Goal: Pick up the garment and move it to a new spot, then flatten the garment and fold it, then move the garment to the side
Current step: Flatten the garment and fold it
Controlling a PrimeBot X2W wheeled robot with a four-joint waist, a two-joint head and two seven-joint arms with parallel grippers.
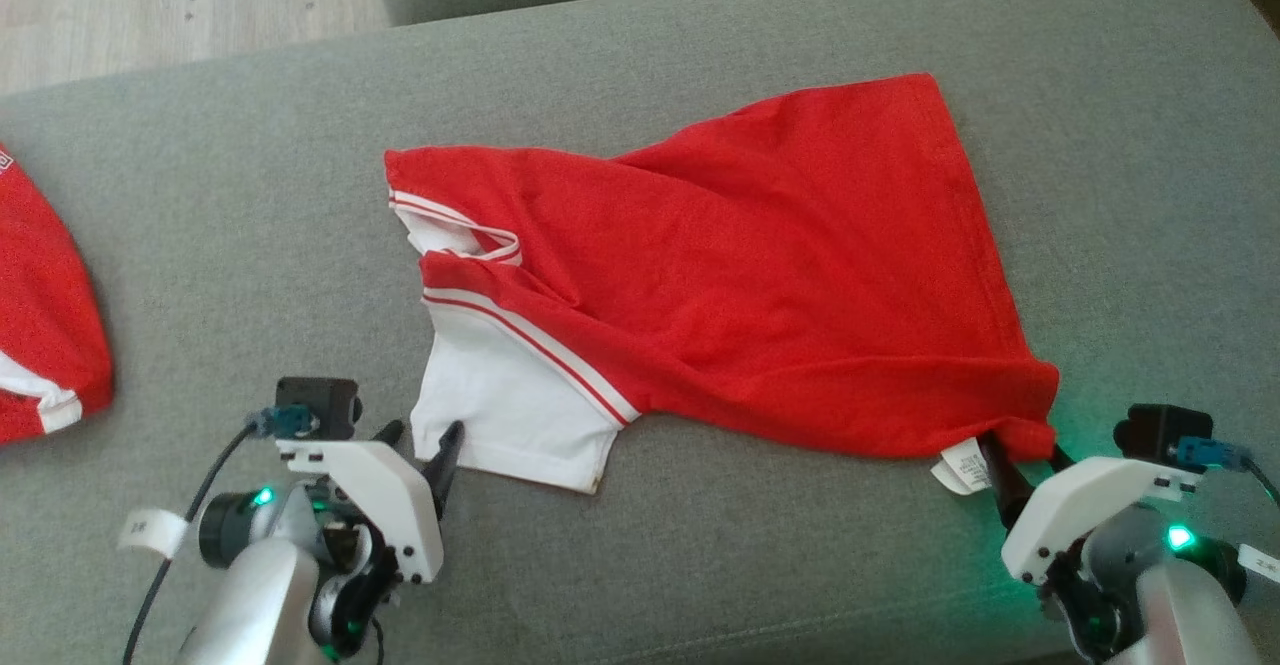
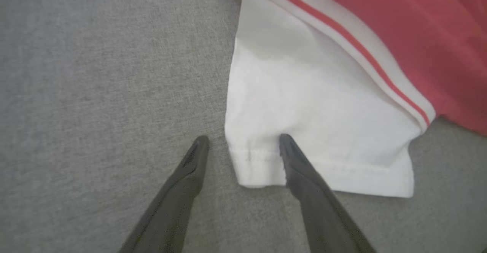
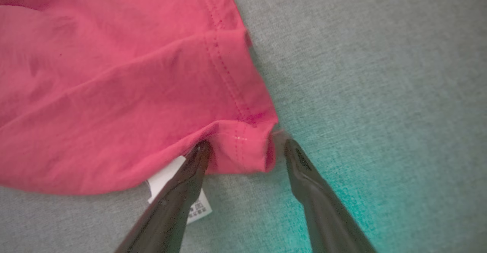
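Head view: grey couch seat [image 1: 700, 565] carries everything. Red garment [image 1: 780, 275] lies mid-seat, spread crosswise, rumpled, creases running from collar end toward hem. Second red garment [image 1: 40, 315] sits well apart at left edge. White sleeve [image 1: 510, 405] sticks out toward robot. Left gripper [image 1: 425, 432], jaws wide, straddles sleeve hem corner: one finger over cloth, other over bare couch, nothing pinched. Right gripper [image 1: 1022, 450], jaws wide too, brackets near hem corner just beside care label [image 1: 960, 470]. Both sit at near corners, probably placed to tug cloth flat.
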